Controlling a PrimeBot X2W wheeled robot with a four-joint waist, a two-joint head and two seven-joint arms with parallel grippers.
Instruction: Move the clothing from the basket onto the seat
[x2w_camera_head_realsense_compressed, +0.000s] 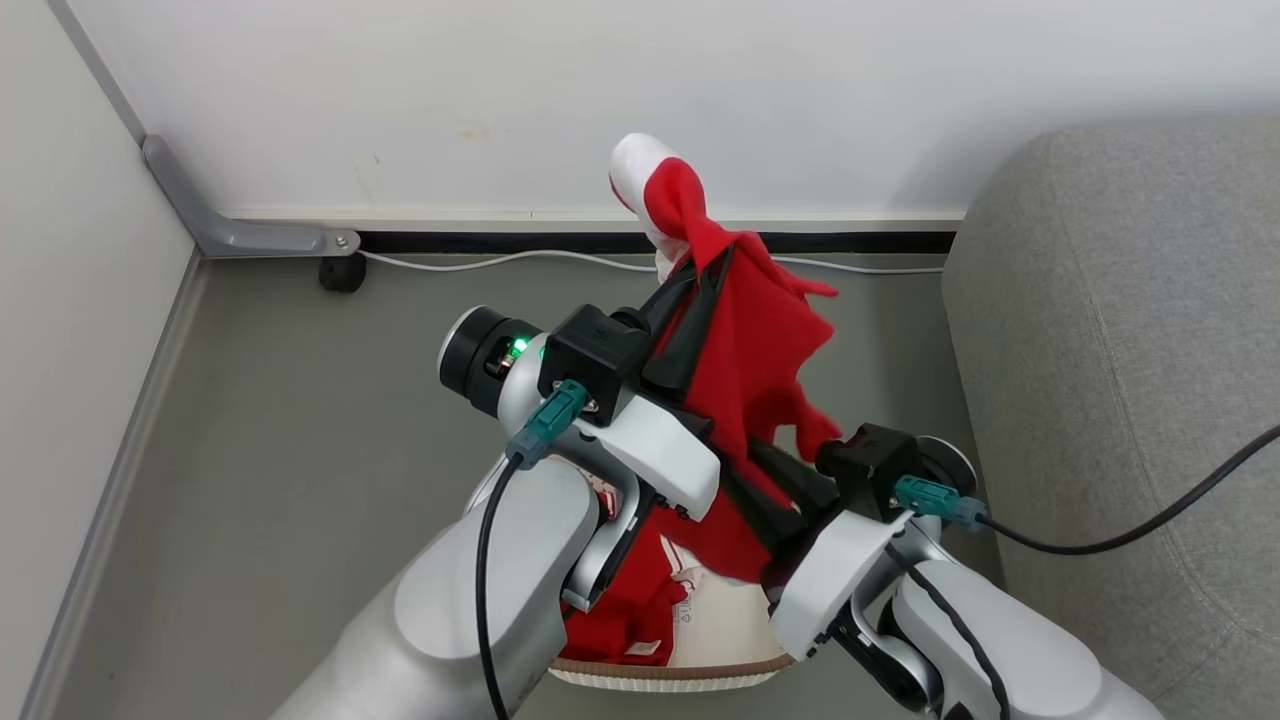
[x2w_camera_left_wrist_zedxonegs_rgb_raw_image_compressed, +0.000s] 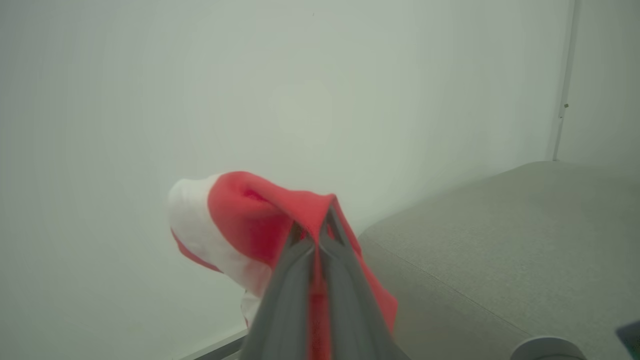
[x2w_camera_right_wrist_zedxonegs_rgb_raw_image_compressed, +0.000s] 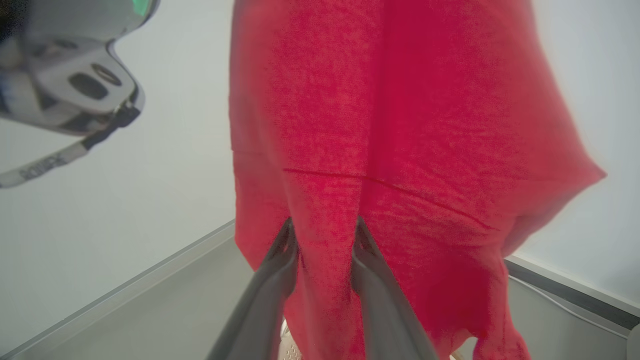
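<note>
Between the two long fingers of the left gripper (x2w_camera_left_wrist_zedxonegs_rgb_raw_image_compressed: 318, 232) one red garment (x2w_camera_head_realsense_compressed: 750, 340) is pinched, the jaws fully closed on a fold near its white-banded end (x2w_camera_head_realsense_compressed: 640, 165), which flops over just beyond the fingertips. Below those fingers the cloth hangs in a ragged sheet down to the right gripper (x2w_camera_right_wrist_zedxonegs_rgb_raw_image_compressed: 325, 240), whose two fingers stand about half closed on either side of a lower fold; red cloth fills the gap between them, but I cannot tell whether they press it firmly. That makes one garment in the air, two grippers on it. Under both pairs of fingers sits one basket (x2w_camera_head_realsense_compressed: 700, 672), its brown rim showing at the near edge, with more red clothing (x2w_camera_head_realsense_compressed: 625, 610) heaped inside; how many pieces lie there cannot be told. To the right of the right fingers rises one grey sofa (x2w_camera_head_realsense_compressed: 1120, 350), its rounded edge near the hanging hem but apart from it, with one black cable (x2w_camera_head_realsense_compressed: 1150, 530) trailing across its front. To the left of the left fingers the grey floor (x2w_camera_head_realsense_compressed: 300, 430) runs bare to the corner. Past the fingertips stands the white wall (x2w_camera_head_realsense_compressed: 400, 100), one white cord (x2w_camera_head_realsense_compressed: 480, 262) lying along its foot.
</note>
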